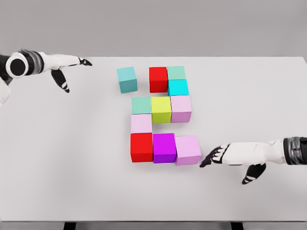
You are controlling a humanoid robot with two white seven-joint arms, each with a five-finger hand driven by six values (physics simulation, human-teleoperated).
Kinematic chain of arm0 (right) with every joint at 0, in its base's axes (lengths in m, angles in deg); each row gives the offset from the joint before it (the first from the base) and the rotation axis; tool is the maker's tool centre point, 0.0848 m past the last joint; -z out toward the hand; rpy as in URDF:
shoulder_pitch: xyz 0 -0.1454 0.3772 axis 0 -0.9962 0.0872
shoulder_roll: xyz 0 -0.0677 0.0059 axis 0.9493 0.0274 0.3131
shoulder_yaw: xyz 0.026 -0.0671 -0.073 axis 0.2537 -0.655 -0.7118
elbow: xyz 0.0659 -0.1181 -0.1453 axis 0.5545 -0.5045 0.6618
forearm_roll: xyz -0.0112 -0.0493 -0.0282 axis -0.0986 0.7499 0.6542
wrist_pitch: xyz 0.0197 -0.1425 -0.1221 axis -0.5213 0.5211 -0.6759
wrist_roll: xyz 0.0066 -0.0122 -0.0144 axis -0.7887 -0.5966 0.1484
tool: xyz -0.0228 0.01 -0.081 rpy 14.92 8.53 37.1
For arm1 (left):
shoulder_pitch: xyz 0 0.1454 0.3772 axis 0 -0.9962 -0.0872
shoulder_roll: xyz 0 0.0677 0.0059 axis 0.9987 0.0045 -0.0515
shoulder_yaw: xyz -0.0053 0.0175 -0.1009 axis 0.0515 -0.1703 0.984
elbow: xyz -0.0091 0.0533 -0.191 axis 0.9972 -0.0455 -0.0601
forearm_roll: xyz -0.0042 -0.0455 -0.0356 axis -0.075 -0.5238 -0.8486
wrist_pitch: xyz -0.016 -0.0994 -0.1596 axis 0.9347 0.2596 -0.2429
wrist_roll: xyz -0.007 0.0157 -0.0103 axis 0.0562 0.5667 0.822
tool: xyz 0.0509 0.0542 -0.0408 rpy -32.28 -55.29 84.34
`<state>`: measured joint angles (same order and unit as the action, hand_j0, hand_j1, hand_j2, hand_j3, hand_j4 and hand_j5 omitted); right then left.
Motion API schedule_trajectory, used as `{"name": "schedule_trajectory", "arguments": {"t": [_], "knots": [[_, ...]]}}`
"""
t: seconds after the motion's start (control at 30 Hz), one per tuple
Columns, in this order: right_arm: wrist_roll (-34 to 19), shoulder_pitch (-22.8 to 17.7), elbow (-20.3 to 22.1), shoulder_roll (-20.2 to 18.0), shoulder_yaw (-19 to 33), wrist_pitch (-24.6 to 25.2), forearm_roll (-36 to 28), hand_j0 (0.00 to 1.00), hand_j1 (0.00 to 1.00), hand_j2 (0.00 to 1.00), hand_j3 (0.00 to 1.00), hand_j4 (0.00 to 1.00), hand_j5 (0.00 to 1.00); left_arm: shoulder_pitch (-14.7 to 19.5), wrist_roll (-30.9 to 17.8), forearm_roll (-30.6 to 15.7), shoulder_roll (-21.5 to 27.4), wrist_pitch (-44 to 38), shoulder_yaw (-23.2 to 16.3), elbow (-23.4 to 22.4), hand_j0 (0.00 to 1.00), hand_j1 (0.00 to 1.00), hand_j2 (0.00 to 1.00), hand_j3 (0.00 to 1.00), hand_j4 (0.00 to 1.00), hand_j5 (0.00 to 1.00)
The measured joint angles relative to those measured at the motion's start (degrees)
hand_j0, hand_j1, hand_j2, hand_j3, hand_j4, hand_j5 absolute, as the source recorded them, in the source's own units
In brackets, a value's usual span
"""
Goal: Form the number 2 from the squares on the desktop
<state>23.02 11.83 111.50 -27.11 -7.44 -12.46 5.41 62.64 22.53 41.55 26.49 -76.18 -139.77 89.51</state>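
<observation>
I see eleven cubes near the middle of the white desk [249, 96], most of them packed into a blocky figure. Its bottom row runs red cube [141, 147], purple cube [164, 147] and pale pink cube [187, 150], side by side and touching. At 12 o'clock from that red one sits a pale lilac cube [141, 123], and above it a mint cube [141, 105]. The middle row continues toward 3 o'clock with a yellow-green cube [161, 109] and a pink cube [181, 108]. At 12 o'clock from the pink one stands a cyan cube [178, 87], topped by a green cube [176, 73], with a second red cube [158, 79] touching it on the 9 o'clock side. A teal cube [127, 79] sits alone at 9 o'clock from that red one, a gap between them, slightly turned.

My right hand [230, 155] lies at 3 o'clock from the pale pink cube, fingers spread and holding nothing, fingertips just beside the cube's corner; I cannot tell whether they touch. My left hand [62, 67] hovers at 9 o'clock from the teal cube, well apart, fingers extended, holding nothing.
</observation>
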Motion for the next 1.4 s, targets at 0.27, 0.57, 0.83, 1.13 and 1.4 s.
{"name": "schedule_trajectory", "arguments": {"t": [0.27,0.57,0.83,1.13,1.4], "knots": [[0.0,0.1,0.0,-0.4,-0.6,-6.4,-0.2,1.0,1.0,1.0,1.0,1.0,1.0,-0.3,0.0,13.8,-3.6,0.3,-0.9,1.1,1.0,1.0,1.0,1.0,1.0,1.0],[0.0,0.4,0.1,1.6,-1.8,-6.8,-0.6,1.0,1.0,1.0,1.0,1.0,1.0,-0.9,0.0,20.5,-5.6,0.3,-0.9,4.4,1.0,1.0,1.0,1.0,1.0,1.0],[0.0,0.7,0.1,3.3,-2.3,-6.8,-1.1,1.0,1.0,1.0,1.0,1.0,1.0,-1.2,0.0,21.9,-7.5,0.3,-1.0,5.6,1.0,1.0,1.0,1.0,1.0,1.0],[0.0,0.9,0.2,4.1,-3.1,-6.8,-1.2,1.0,1.0,1.0,1.0,1.0,1.0,-1.4,0.0,22.1,-8.3,0.3,-1.1,5.9,1.0,1.0,1.0,1.0,1.0,1.0],[0.0,1.3,0.2,5.4,-4.4,-6.8,-1.3,1.0,1.0,1.0,1.0,1.0,1.0,-2.3,0.0,22.2,-8.4,0.3,-1.1,7.2,1.0,1.0,1.0,1.0,1.0,1.0]]}}
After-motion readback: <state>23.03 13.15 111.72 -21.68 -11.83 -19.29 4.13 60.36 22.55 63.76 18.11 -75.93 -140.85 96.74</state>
